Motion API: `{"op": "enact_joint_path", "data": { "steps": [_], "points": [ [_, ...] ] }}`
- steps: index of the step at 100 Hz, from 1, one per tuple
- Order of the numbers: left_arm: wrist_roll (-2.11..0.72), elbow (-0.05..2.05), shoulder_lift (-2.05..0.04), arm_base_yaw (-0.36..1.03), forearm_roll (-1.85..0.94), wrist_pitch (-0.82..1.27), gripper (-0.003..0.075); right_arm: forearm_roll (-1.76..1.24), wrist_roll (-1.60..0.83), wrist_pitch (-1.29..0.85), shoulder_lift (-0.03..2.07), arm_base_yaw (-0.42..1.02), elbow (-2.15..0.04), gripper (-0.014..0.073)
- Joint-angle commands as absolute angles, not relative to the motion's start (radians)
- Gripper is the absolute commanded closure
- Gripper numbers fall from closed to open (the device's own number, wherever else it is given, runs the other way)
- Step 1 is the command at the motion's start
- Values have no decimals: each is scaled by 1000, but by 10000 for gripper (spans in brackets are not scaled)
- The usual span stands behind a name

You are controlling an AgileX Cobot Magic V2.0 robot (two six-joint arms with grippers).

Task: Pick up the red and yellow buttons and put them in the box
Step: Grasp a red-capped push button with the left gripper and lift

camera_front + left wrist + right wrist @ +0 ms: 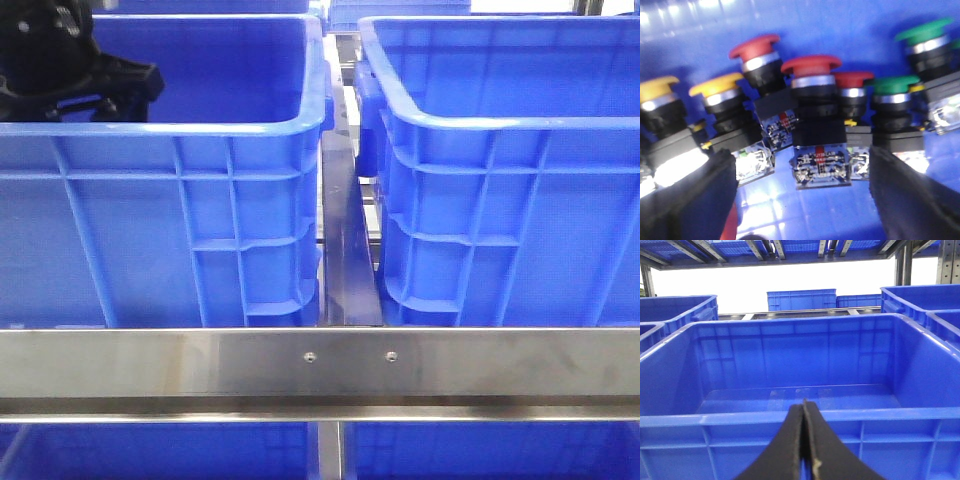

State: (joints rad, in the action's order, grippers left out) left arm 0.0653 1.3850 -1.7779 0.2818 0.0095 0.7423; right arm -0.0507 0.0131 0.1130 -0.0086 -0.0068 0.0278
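Observation:
In the left wrist view, several push buttons lie on the blue floor of a crate: red-capped ones (810, 64) (755, 46), yellow-capped ones (716, 85) (657, 86) and green-capped ones (896, 84). My left gripper (801, 167) is open, its black fingers (695, 195) either side of the middle red button's contact block, not touching it. In the front view my left arm (75, 60) reaches down into the left crate (170, 200). My right gripper (804, 407) is shut and empty, just in front of the near rim of an empty blue box (800, 416), the right crate (500, 170).
A steel rail (320, 365) runs across the front below both crates, and a metal divider (345, 250) sits between them. More blue crates (801, 299) stand on racking behind. The crate walls are high around my left gripper.

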Motion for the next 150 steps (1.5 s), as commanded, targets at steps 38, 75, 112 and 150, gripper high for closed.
{"op": "enact_joint_path", "data": {
  "steps": [38,75,112,150],
  "points": [
    [36,1422,-1800,289,0,693,225,-39,9,197,-30,-6,7,662],
    [36,1422,-1804,289,0,693,426,-39,9,197,-30,-6,7,662],
    [13,1447,-1781,289,0,732,739,-39,9,197,-30,-6,7,662],
    [-14,1453,-1529,381,-15,780,739,-39,9,197,-30,-6,7,662]
  ]
}}
